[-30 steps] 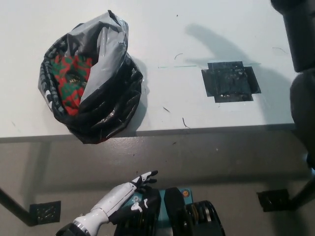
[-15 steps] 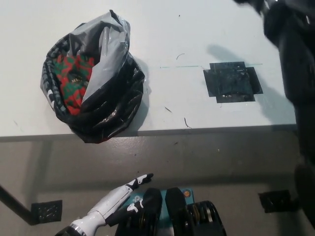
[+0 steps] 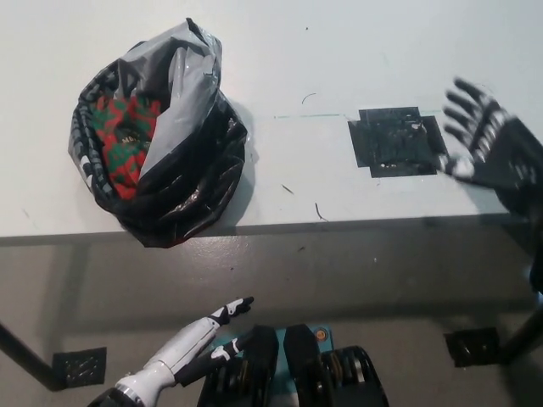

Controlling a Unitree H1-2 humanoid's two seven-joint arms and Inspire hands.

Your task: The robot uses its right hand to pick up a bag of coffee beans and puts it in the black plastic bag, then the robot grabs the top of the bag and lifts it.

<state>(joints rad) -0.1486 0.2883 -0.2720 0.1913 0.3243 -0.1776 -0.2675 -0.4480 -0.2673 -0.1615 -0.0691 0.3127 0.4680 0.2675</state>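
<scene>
On the white table (image 3: 382, 51), black tape patch (image 3: 397, 140) beside splayed, empty right robot hand (image 3: 488, 148), plastic bag (image 3: 161, 144) well apart.

Right robot hand (image 3: 484, 140) raised, fingers spread; left robot hand (image 3: 222, 323) low

Coffee bag (image 3: 121, 144) inside black plastic bag (image 3: 187, 182); right robot hand (image 3: 484, 140) spread.

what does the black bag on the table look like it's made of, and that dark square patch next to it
The black bag looks like thin glossy plastic film: it crumples into soft folds and catches grey-white highlights. The red and green pack inside looks like printed packaging, material unclear. The dark square patch looks like overlapping strips of black tape stuck flat on the white table, scuffed and slightly shiny, though that is a guess.
</scene>
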